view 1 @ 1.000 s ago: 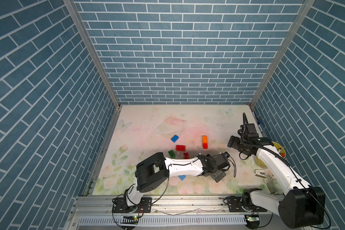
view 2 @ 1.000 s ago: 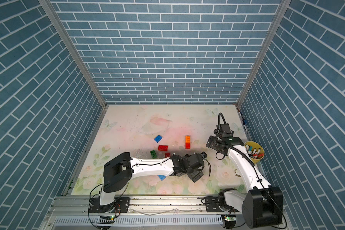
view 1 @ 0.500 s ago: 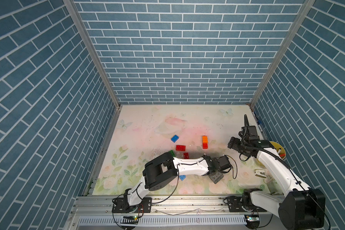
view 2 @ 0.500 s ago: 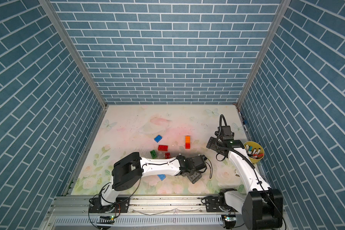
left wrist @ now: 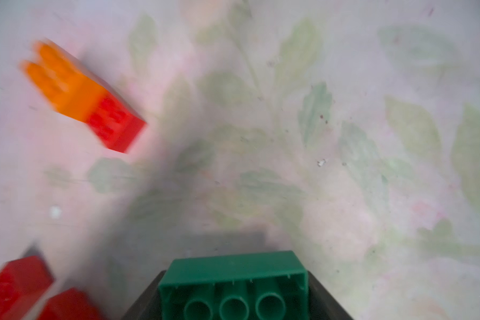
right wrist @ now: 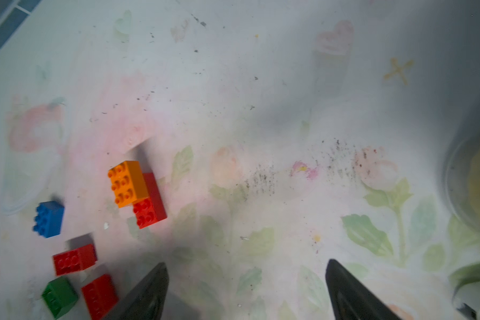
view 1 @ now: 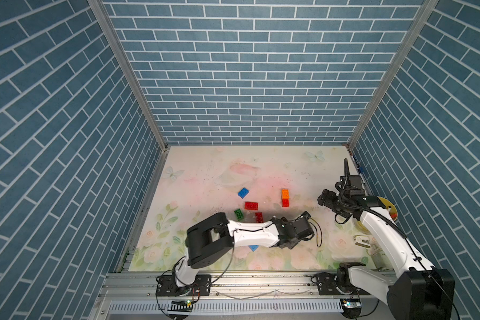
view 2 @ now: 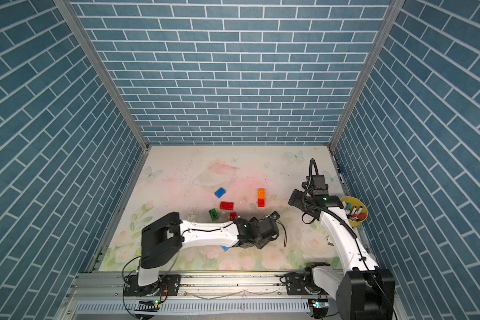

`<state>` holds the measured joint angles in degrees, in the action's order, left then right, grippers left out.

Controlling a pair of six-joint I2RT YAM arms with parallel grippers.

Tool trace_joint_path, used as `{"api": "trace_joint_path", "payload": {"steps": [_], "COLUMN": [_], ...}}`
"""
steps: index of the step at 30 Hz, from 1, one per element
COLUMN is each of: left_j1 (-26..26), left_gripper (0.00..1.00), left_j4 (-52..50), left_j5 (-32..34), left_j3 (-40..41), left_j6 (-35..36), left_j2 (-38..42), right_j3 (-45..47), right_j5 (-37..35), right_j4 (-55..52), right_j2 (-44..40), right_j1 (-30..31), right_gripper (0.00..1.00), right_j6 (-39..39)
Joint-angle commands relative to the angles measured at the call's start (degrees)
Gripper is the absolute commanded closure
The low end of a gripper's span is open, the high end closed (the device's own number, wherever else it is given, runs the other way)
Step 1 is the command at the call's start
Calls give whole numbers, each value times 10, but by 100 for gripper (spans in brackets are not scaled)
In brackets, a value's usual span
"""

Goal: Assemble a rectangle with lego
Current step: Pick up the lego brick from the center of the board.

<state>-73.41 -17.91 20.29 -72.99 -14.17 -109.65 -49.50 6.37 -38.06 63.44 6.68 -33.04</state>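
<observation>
Seven lego bricks, by our count, lie on the surface (view 1: 261,171): blue brick (view 1: 243,192), orange-on-red pair (view 1: 285,197), red brick (view 1: 251,205), second red brick (view 1: 258,217), green brick (view 1: 239,214), and light blue brick (view 1: 253,247) half hidden under the left arm. Left hand (left wrist: 234,277): pinching a dark green brick (left wrist: 233,288) by its sides, hollow underside toward the wrist camera. Right hand (right wrist: 247,291): spread wide above the surface, well apart from the bricks.

Boxed in on the left, right and far sides by walls (view 1: 247,83) of blue brick pattern with white joints. Joined at the far corners by slanting aluminium posts (view 1: 127,74). Floored with a pale mat (view 1: 205,166) printed with pink blooms, green leaves and butterflies, smudged and speckled with dark grit. Edged along the near side by a metal rail (view 1: 261,279). Lit evenly, with soft shadows on the mat.
</observation>
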Motion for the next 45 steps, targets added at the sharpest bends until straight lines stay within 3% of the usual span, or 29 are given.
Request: {"api": "trace_joint_path", "payload": {"steps": [1, 4, 9, 14, 18, 21, 27, 39, 45], "left_j1": [-2, -2, 0, 16, 26, 35, 52, 77, 83], "left_gripper": [50, 50, 50, 51, 52, 53, 54, 54, 53], "left_j4": [192, 355, 627, 691, 727, 760, 785, 824, 841], "left_j5": [88, 119, 106, 88, 74, 67, 43, -3, -14], "left_j3": [112, 250, 434, 492, 509, 520, 518, 457, 440], "left_j6": [72, 141, 282, 345, 355, 355, 352, 354, 351], "left_j2": [121, 232, 405, 494, 520, 527, 520, 438, 397], "right_j3": [-46, -55, -48, -84, -149, -179, -189, -191, -185], "right_j5": [108, 231, 440, 552, 584, 587, 592, 588, 584], "right_j4": [-1, 29, 138, 215, 208, 212, 303, 346, 346], "right_j2": [-19, -20, 2, 59, 115, 136, 159, 174, 165], "right_j1": [-4, -3, 8, 84, 170, 202, 232, 272, 273], "right_gripper": [12, 14, 17, 17, 16, 16, 16, 19, 30], "right_j6": [-5, -20, -66, -113, -113, -116, -182, -213, -215]}}
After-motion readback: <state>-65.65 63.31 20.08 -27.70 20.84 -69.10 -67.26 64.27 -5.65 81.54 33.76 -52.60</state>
